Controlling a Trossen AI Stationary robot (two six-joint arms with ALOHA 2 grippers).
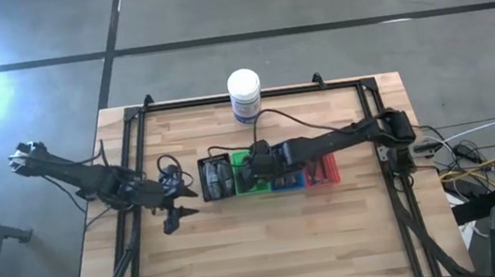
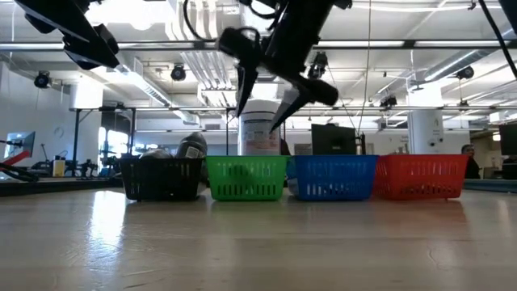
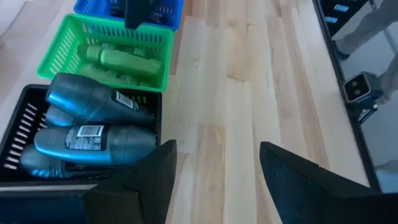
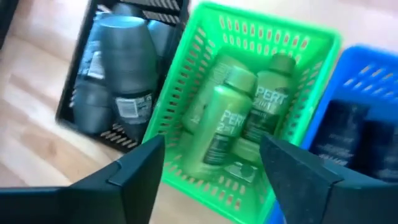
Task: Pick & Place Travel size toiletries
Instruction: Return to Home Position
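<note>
Four small bins stand in a row mid-table: black (image 1: 217,177), green (image 1: 255,187), blue (image 1: 288,183), red (image 1: 324,172). Grey oval tubes (image 3: 93,124) lie in the black bin, and green bottles (image 4: 236,118) lie in the green bin (image 4: 186,112). Dark items (image 4: 354,137) lie in the blue bin. My right gripper (image 4: 211,162) hangs open above the green bin, empty (image 2: 258,117). My left gripper (image 3: 214,155) is open and empty over bare table, just left of the black bin's near side (image 1: 179,213). I see no razors.
A big white jar (image 1: 245,96) with a blue label stands behind the bins near the far edge. A black frame (image 1: 129,172) runs along the table's left, right and far sides. Bare wood (image 1: 271,249) lies in front of the bins.
</note>
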